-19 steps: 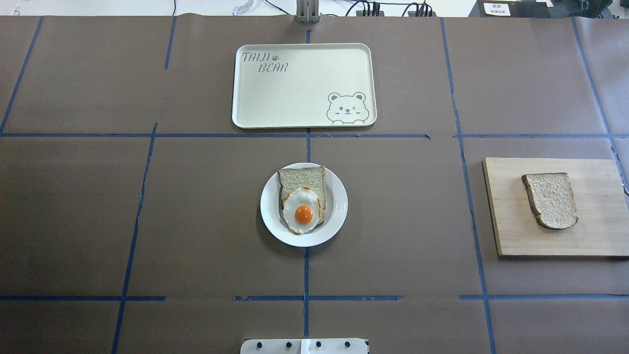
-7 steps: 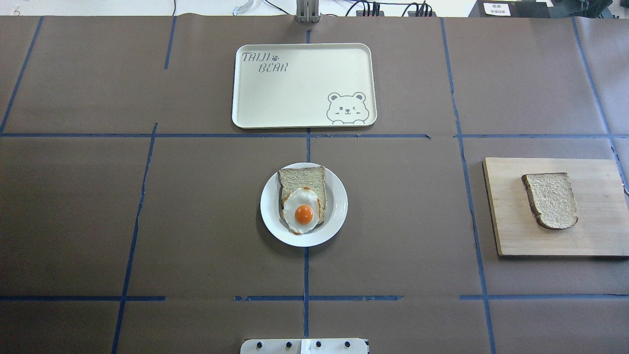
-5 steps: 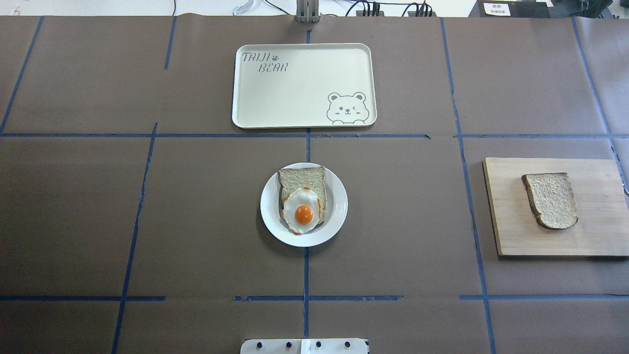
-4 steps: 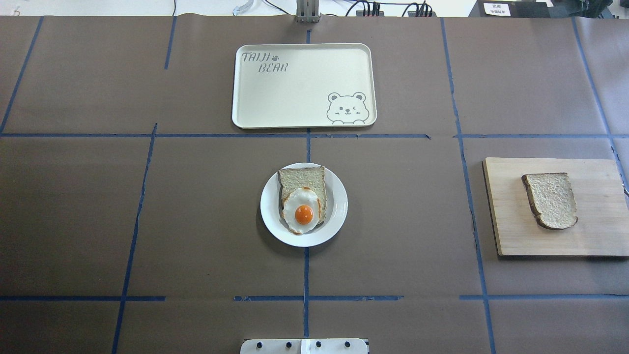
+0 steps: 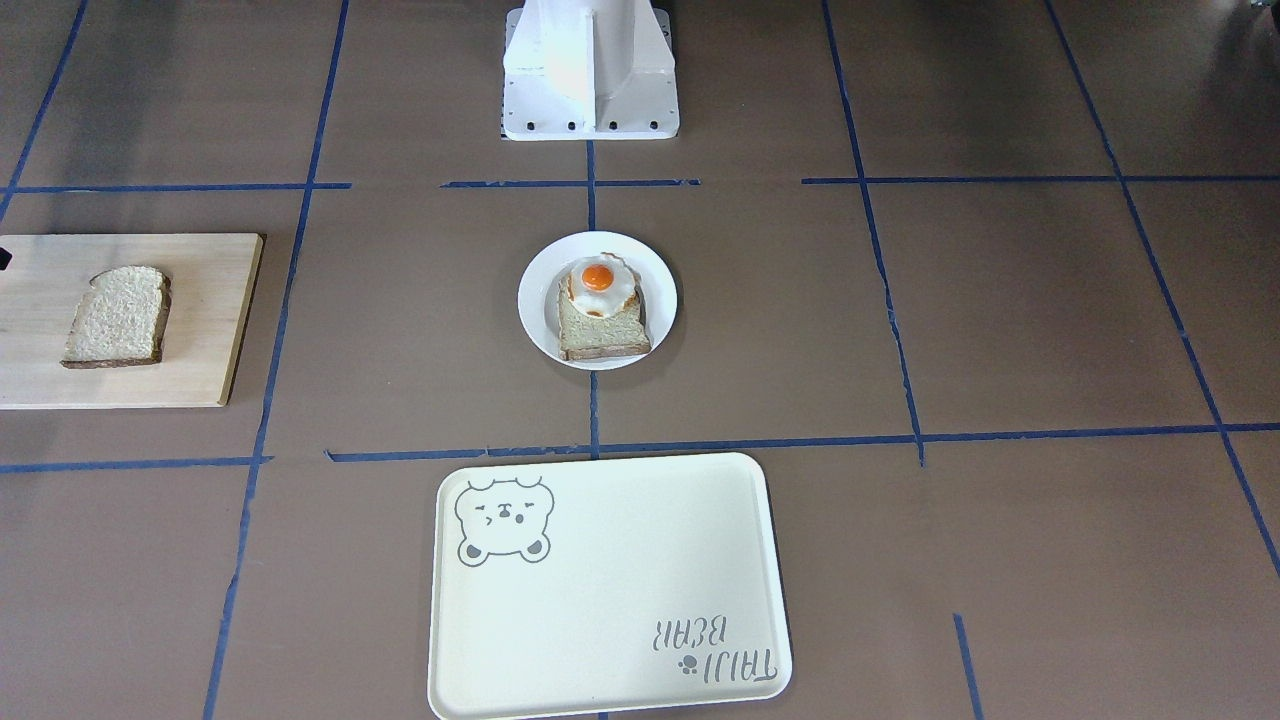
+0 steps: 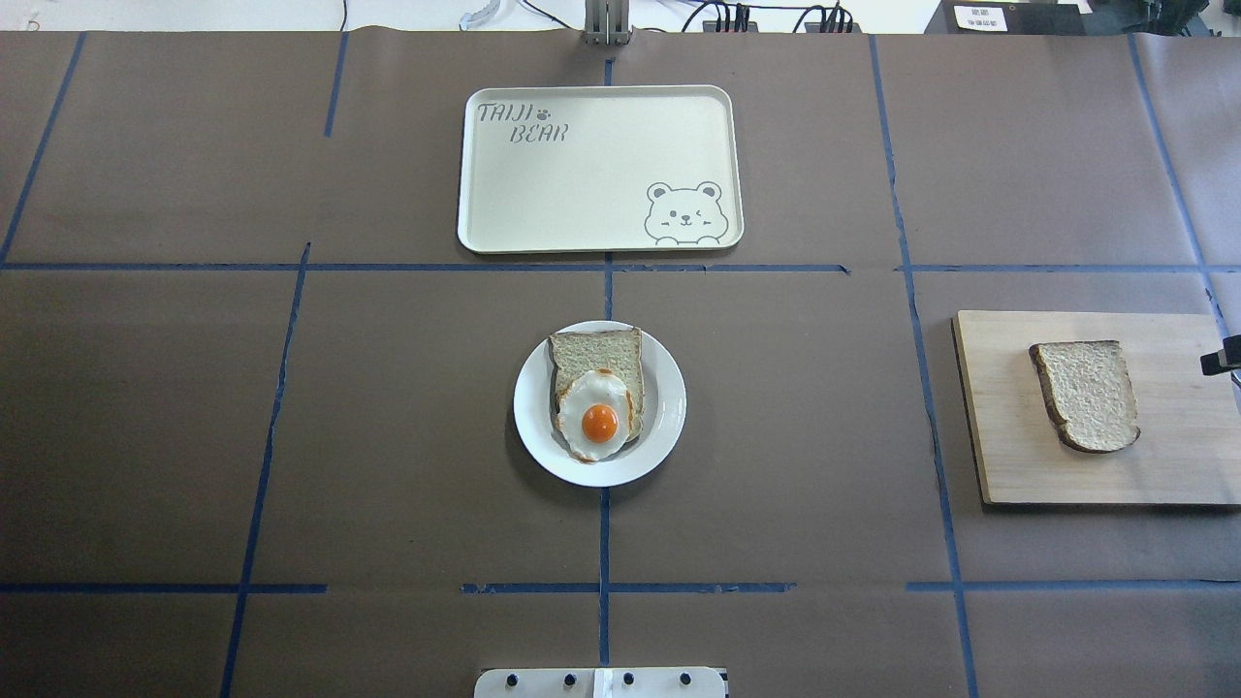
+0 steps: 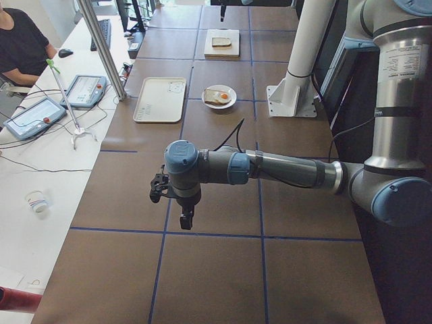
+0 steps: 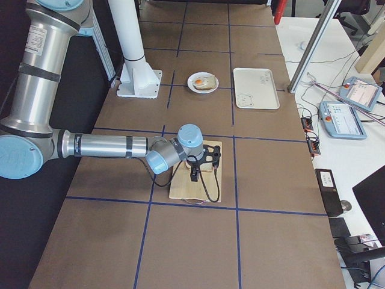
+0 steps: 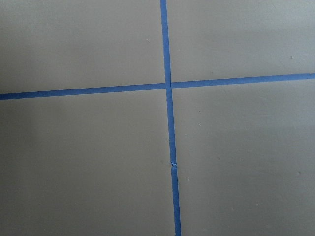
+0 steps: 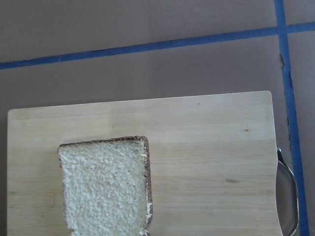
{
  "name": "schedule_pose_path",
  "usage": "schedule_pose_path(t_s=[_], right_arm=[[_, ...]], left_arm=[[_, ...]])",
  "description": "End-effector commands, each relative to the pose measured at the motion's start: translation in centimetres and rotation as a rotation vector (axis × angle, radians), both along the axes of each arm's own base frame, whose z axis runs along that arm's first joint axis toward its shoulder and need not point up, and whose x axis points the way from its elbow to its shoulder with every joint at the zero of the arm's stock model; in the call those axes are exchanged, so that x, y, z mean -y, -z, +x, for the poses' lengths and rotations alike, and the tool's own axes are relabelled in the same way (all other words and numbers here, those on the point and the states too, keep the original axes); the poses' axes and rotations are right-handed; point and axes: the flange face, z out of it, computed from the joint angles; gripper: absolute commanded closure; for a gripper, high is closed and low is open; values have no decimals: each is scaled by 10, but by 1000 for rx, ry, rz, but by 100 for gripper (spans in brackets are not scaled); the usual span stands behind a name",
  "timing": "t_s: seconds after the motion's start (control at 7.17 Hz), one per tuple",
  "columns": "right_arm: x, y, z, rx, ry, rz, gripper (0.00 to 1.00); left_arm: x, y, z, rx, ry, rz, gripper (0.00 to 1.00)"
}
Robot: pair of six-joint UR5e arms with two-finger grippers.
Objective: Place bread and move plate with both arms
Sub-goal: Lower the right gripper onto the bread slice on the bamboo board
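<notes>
The plain bread point(image 6: 1086, 395) lies flat on a wooden board point(image 6: 1008, 456) at the right, and it shows in the right wrist view point(image 10: 106, 189). The white plate point(image 6: 531, 407) sits mid-table and bears a bread slice topped with a fried egg point(image 6: 599, 417). My right gripper point(image 8: 194, 176) hovers over the board's outer end, beside the bread. Only a black tip of it point(image 6: 1222, 361) shows in the overhead view, but the gripper is open. My left gripper point(image 7: 184, 219) hangs over bare table far to the left, empty. It is open.
A cream tray with a bear drawing point(image 6: 582, 174) lies beyond the plate. The white pedestal point(image 5: 590, 70) stands at the robot's side of the table. A metal handle point(image 10: 288, 196) sticks out of the board's end. An operator point(image 7: 23, 44) sits at a side desk.
A black tip of my right gripper has come into the overhead view at the right edge, over the board. The bread, plate and tray have not moved.
</notes>
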Motion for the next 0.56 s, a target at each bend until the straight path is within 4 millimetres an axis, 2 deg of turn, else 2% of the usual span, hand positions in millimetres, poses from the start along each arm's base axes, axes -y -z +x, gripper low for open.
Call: schedule_pose_path(t_s=[0.0, 0.42], right_arm=[[3, -4, -43, -34, 5, -12, 0], [8, -3, -76, -51, 44, 1, 0]], left_arm=[[-4, 2, 0, -4, 0, 3, 0], [-6, 1, 0, -4, 0, 0, 0]])
